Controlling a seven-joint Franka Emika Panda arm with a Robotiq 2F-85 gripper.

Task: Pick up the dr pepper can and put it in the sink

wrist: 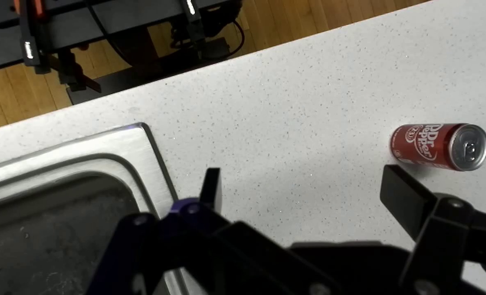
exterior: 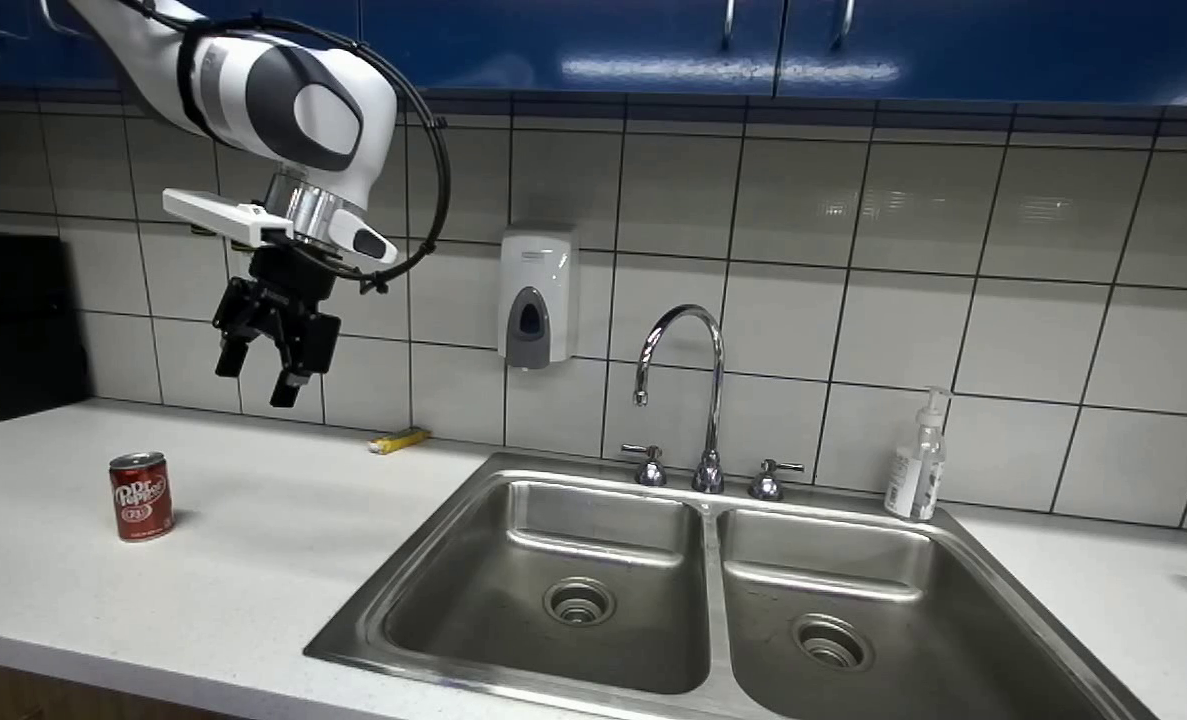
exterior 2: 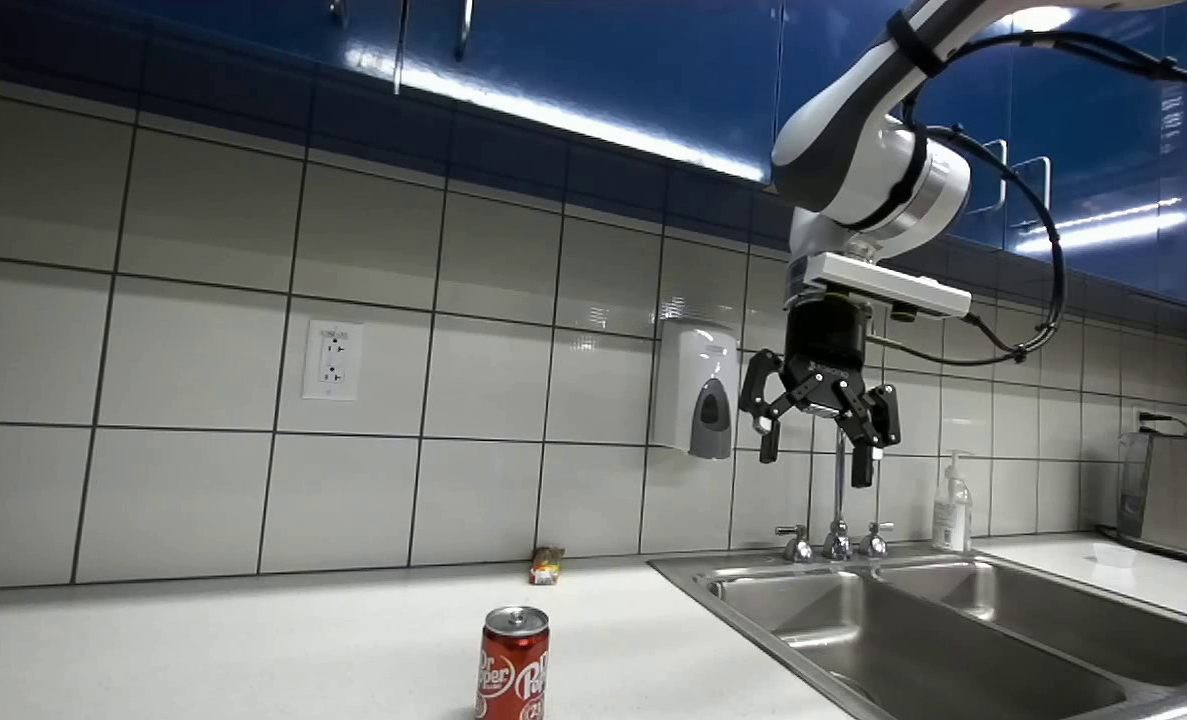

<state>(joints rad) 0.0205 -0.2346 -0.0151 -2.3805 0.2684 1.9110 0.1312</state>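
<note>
The dr pepper can [exterior: 141, 505] stands upright on the white counter to the left of the sink [exterior: 715, 610] in an exterior view. It also shows in an exterior view at the bottom [exterior 2: 513, 670], its base cut off, and in the wrist view at the right [wrist: 425, 145]. The double steel sink's rim shows in an exterior view [exterior 2: 693, 566] and at the lower left of the wrist view [wrist: 142, 147]. My gripper [exterior: 255, 383] is open and empty, high above the counter. In the wrist view the fingers [wrist: 301, 180] are wide apart, with the can beyond the right fingertip.
A chrome faucet [exterior: 717, 400] rises behind the sink. A pump bottle [exterior: 918, 465] stands at its back right. A wall dispenser [exterior: 538, 295] and blue cabinets [exterior: 553, 50] are behind and above. A small yellow packet [exterior: 398, 440] lies by the wall.
</note>
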